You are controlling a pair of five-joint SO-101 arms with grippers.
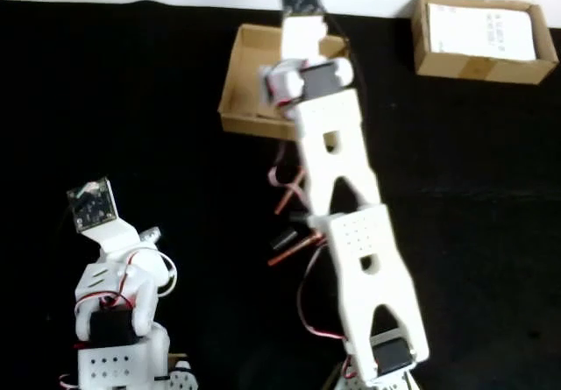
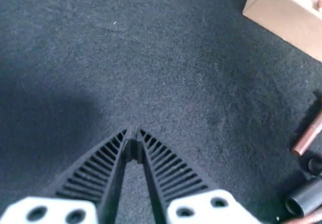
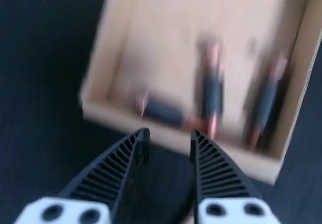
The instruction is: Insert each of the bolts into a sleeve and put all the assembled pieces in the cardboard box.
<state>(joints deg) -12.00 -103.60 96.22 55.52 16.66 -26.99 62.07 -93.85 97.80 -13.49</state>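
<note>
bolt (image 2: 308, 137) loose mid-bench, lying flat, axis slanted to bench edges, sleeve (image 2: 306, 200) just beside. left gripper (image 2: 133, 136) closed, empty, nearer arm for pick. right gripper (image 3: 168, 138) part open, empty, over near wall of cardboard box (image 3: 126, 114) by far edge; three assembled pieces (image 3: 211, 90) inside.

Two arms (image 1: 114, 307) (image 1: 342, 180); two cardboard boxes (image 1: 250, 123) (image 1: 473, 67); three assembled pieces (image 3: 211, 90) (image 3: 266, 100) (image 3: 161, 110); two loose bolts (image 1: 289, 199) (image 1: 294, 248).

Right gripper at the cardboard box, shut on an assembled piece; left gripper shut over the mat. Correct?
No. The right gripper is open and empty, as the right wrist view shows. It is at the cardboard box, and the left gripper is shut over the mat.
</note>
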